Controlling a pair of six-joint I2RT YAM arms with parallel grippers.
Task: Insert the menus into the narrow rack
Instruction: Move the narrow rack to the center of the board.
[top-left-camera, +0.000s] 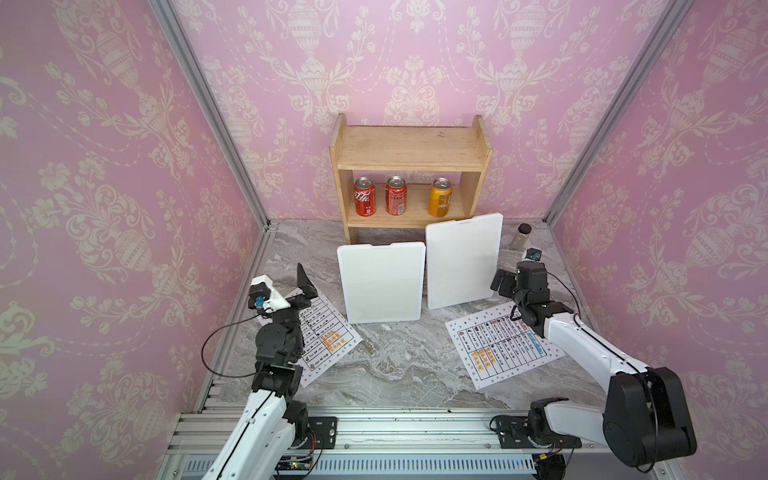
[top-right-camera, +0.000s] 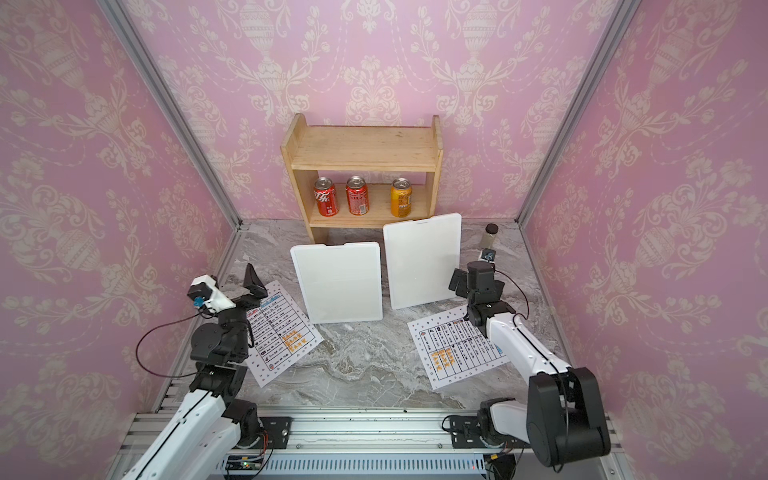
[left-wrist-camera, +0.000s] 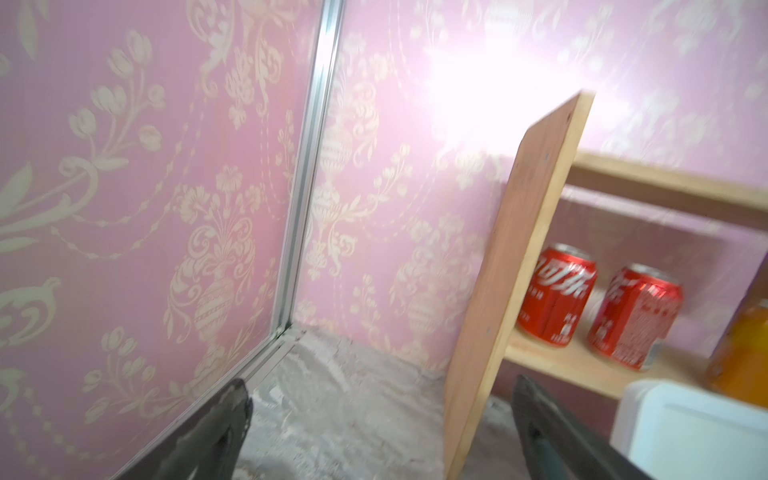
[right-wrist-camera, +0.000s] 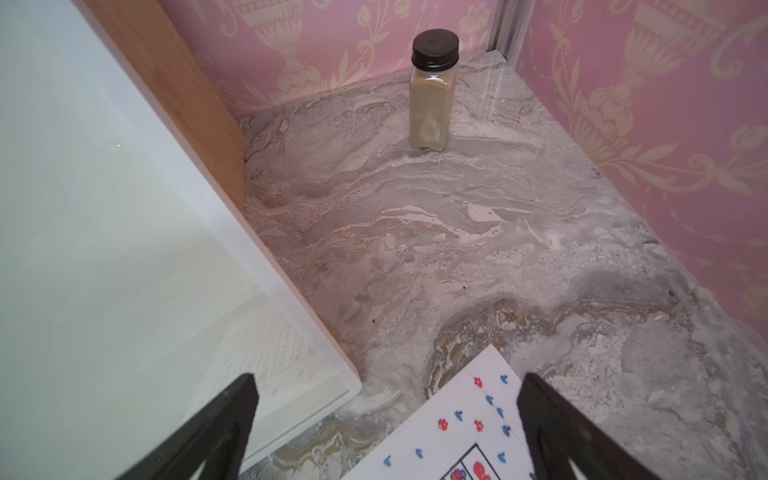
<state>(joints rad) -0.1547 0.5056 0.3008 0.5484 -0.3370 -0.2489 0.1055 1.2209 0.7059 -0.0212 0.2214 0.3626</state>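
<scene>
Two menus lie flat on the marble table in both top views. The left menu (top-left-camera: 332, 332) is partly under my left arm, and the right menu (top-left-camera: 494, 349) has my right arm over its right side. Two thin white upright holders (top-left-camera: 382, 286) (top-left-camera: 461, 259), each notched at the top edge, stand behind them; they look like the narrow rack. My left gripper (top-left-camera: 301, 291) (left-wrist-camera: 380, 384) is open and empty above the left menu's far corner. My right gripper (top-left-camera: 509, 282) (right-wrist-camera: 388, 379) is open and empty over a corner of the right menu (right-wrist-camera: 457, 432), beside the right holder (right-wrist-camera: 124, 249).
A wooden shelf (top-left-camera: 411, 145) stands against the back wall with two red cans (top-left-camera: 364, 196) (top-left-camera: 396, 195) and an orange can (top-left-camera: 440, 197) on its lower board. A small black-capped bottle (top-left-camera: 521, 237) (right-wrist-camera: 432, 91) stands at the back right. Pink walls close three sides.
</scene>
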